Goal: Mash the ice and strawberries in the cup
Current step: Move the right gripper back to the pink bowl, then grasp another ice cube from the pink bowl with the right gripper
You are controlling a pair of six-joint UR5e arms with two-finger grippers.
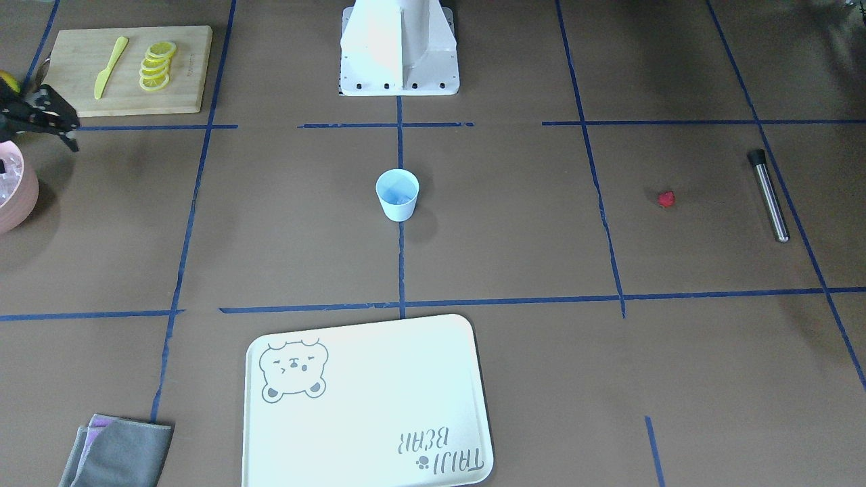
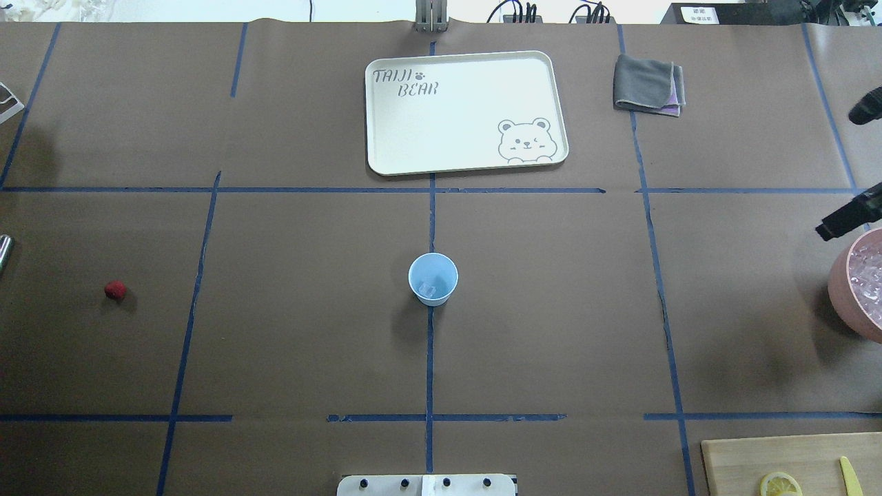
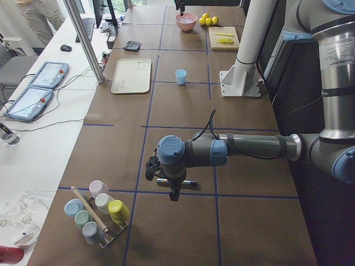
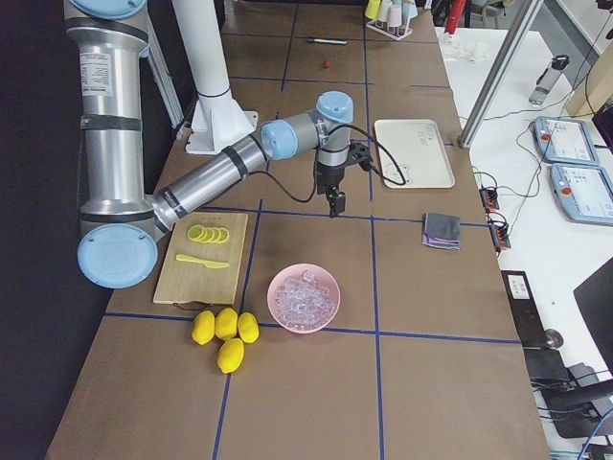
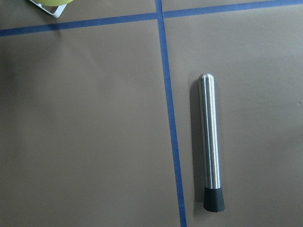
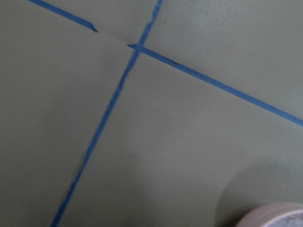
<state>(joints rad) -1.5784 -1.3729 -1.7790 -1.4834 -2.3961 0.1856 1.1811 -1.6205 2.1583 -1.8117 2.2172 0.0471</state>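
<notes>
I was working in a robotics lab: the table [image 3: 183, 105] was papered brown and gridded with blue tape [image 2: 432, 358], with teach pendants [image 3: 49, 75] on a white bench [image 3: 55, 138] at frame left.

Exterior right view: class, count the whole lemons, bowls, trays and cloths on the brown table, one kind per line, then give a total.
Whole lemons: 4
Pink bowl: 1
Tray: 1
Cloth: 1
Total: 7
</notes>
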